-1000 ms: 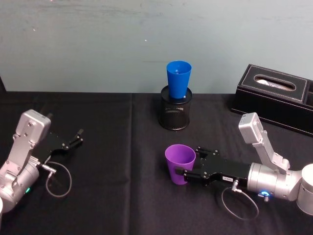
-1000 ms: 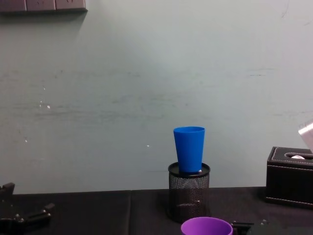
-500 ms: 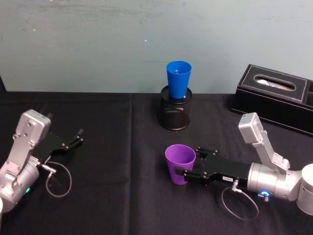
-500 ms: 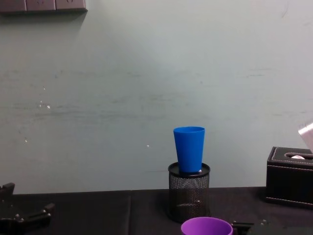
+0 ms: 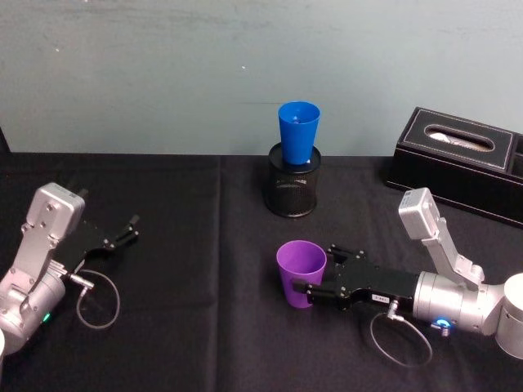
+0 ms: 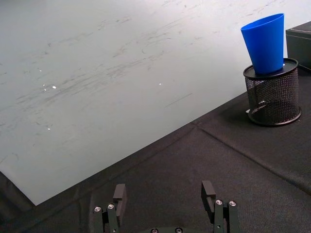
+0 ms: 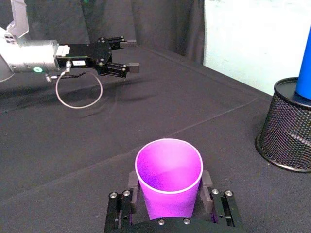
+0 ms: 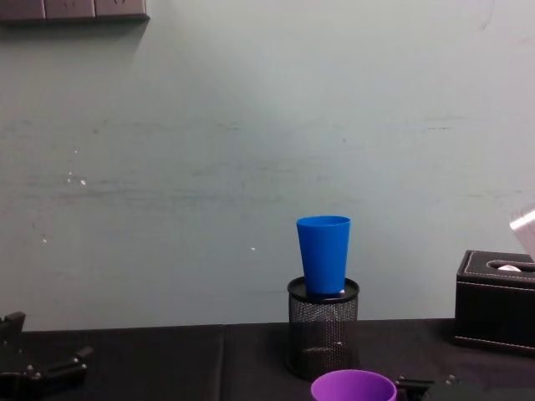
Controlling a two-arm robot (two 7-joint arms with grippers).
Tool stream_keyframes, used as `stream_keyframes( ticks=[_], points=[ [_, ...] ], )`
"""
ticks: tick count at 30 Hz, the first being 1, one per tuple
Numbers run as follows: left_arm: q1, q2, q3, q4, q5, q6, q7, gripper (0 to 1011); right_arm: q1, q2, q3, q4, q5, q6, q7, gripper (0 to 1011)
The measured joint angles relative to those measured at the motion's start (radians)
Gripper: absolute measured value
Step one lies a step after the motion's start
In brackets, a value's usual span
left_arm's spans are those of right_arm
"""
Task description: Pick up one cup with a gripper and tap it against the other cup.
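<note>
**Purple cup pinched low, blue cup perched on mesh holder**

While the head view has the right gripper (image 5: 304, 287) pinching the purple cup (image 5: 301, 273) near the table's (image 5: 196, 245) middle, the blue cup (image 5: 297, 132) stands on the mesh holder (image 5: 292, 189) toward the far edge. Left gripper (image 5: 129, 229) parked, jaws spread.

Right wrist view: fingers (image 7: 130, 183) flank the lower wall.

Judgement: light, thin, slick; grip gently, mid-wall.

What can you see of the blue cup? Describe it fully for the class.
The blue cup is a smooth, plain tumbler that looks like plastic, tapering from a wide open rim to a narrow base. It stands upright with its base set on the black mesh holder near the wall, and nothing else touches it.
</note>
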Motion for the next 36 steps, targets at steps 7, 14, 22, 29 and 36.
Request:
stream_keyframes(
  ticks=[7, 14, 22, 29, 36],
  points=[
    [0.0, 0.0, 0.0, 0.0, 0.0, 0.0, 0.0, 1011, 0.0, 0.0, 0.0, 0.0, 0.0, 0.001, 0.0, 928],
    [0.0, 0.0, 0.0, 0.0, 0.0, 0.0, 0.0, 1011, -0.001, 0.0, 0.002, -0.001, 0.0, -0.001, 0.0, 1003],
    [0.0, 0.0, 0.0, 0.0, 0.0, 0.0, 0.0, 1011, -0.041, 0.004, 0.059, -0.05, 0.052, -0.046, -0.009, 1003],
    [0.0, 0.0, 0.0, 0.0, 0.0, 0.0, 0.0, 1011, -0.101, 0.008, 0.142, -0.137, 0.139, -0.084, -0.04, 1003],
    [0.0, 0.0, 0.0, 0.0, 0.0, 0.0, 0.0, 1011, -0.166, 0.003, 0.193, -0.224, 0.061, -0.094, -0.262, 1003]
  ],
)
